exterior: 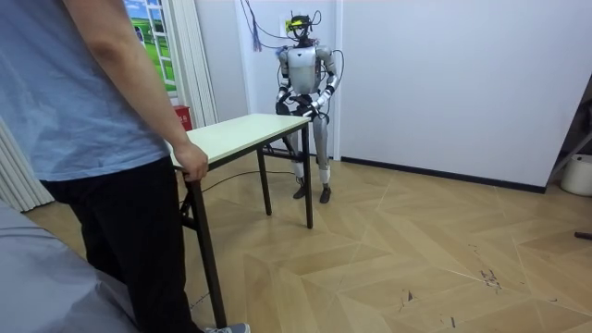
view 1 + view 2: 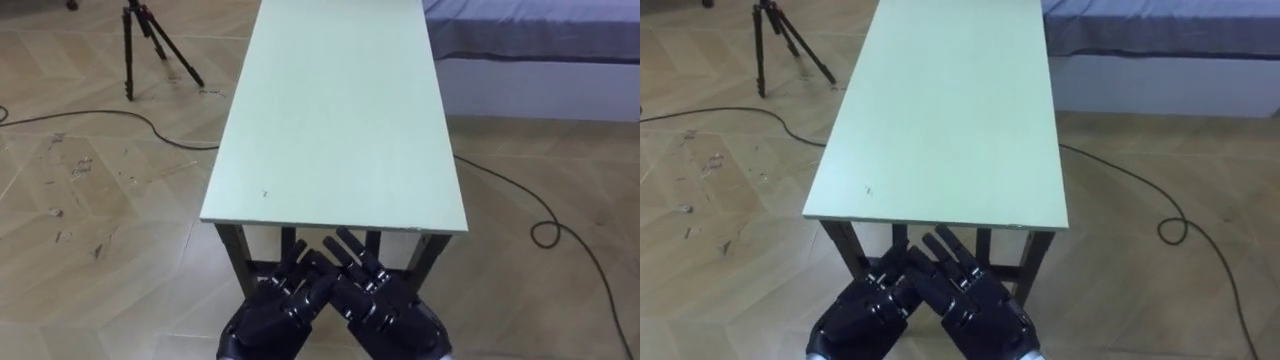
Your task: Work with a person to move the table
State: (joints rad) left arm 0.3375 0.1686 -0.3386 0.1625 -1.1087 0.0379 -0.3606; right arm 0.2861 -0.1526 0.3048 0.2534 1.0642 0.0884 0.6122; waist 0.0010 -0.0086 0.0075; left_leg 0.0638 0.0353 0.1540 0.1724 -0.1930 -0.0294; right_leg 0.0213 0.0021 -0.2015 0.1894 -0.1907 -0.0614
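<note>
Left eye view, table (image 2: 335, 120): near edge just beyond both hands' fingertips, ungrasped.
Left hand (image 2: 272, 318): fingers straight, overlapping its partner, empty.
Right hand (image 2: 388, 312): likewise straight, holding nothing.
Person's hand (image 1: 192, 159): grips the far end.
Step advice: separate the hands, clasp the near edge toward both corners, lift level with the person.

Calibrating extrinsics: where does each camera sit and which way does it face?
Left eye: on the robot's head, looking down along the table; left hand and right hand, open, fingers overlapping, below its near edge.
Right eye: same, from slightly rightward; same hands.
Room: beyond the table's far end, behind the person holding it, facing the whole robot.
Shared: all show the table; both eyes also show the tripod and bed.
</note>
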